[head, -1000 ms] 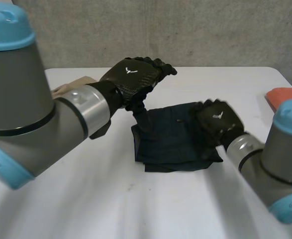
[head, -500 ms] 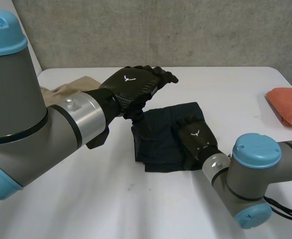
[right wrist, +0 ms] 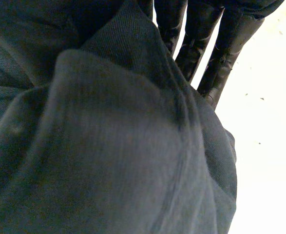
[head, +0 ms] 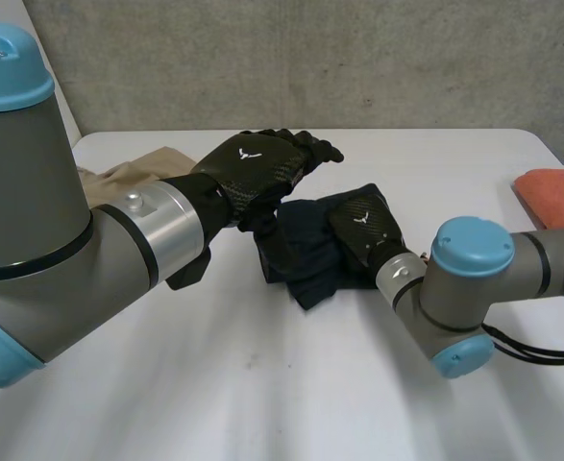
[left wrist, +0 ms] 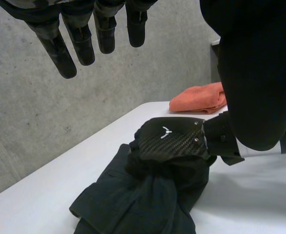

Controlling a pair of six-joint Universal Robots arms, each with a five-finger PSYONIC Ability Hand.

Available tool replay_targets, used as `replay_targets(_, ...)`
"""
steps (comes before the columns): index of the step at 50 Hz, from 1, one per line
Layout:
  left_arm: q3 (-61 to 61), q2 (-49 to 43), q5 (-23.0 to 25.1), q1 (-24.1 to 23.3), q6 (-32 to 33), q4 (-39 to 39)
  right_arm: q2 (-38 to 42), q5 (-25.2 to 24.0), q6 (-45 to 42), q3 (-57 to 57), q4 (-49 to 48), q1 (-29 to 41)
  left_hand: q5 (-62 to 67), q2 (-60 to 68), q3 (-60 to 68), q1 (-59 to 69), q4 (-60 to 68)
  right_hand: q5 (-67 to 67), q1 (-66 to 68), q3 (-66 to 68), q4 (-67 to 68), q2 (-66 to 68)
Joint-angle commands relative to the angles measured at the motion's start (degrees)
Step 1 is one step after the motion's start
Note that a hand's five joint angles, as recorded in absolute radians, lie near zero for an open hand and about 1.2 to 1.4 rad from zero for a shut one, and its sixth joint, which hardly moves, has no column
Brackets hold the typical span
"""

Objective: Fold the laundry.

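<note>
A dark navy cloth (head: pixel 306 259) lies bunched up in the middle of the white table (head: pixel 262 384). My right hand (head: pixel 363 226) rests on the cloth's right side with its fingers curled into the gathered fabric (left wrist: pixel 133 204). In the right wrist view a thick fold of the cloth (right wrist: pixel 108 146) fills the palm, with the fingers (right wrist: pixel 196 39) running down behind it. My left hand (head: pixel 253 168) hovers over the cloth's left edge. Its fingers (left wrist: pixel 79 39) are straight and hold nothing.
An orange cloth (head: pixel 555 192) lies at the table's right edge, also seen in the left wrist view (left wrist: pixel 201 97). A tan cloth (head: pixel 133 173) lies at the far left behind my left arm. A concrete wall stands behind the table.
The right hand slid across the dark cloth toward the left hand and closed on it. The cloth went from a flat rectangle to a crumpled bunch. The left hand barely moved.
</note>
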Motion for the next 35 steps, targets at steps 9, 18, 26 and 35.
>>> replay_targets(9,0.17,0.10,0.06,0.46,-0.19,0.04,-7.32,-8.25,-4.81,-0.13,11.35,-15.87,-2.29,-1.24,-1.90,0.33,-1.39,21.07,30.08,14.43,12.94,12.87)
replay_targets(18,0.17,0.10,0.06,0.64,-0.71,0.04,-8.73,-16.78,-8.78,-1.09,11.97,-25.89,-2.12,-1.07,-1.74,0.50,-1.22,21.07,30.08,14.43,12.94,12.87)
replay_targets(26,0.26,0.10,0.06,0.73,-0.80,0.12,-5.66,-23.11,-8.08,-8.38,11.53,-31.00,-2.12,-1.07,-1.74,0.50,-1.22,21.07,30.08,14.43,12.94,12.87)
replay_targets(35,0.26,0.10,0.06,1.08,-0.98,0.12,-5.83,-23.03,0.42,-19.36,3.55,-32.49,-2.12,-1.07,-1.74,0.50,-1.22,21.07,30.08,14.43,12.94,12.87)
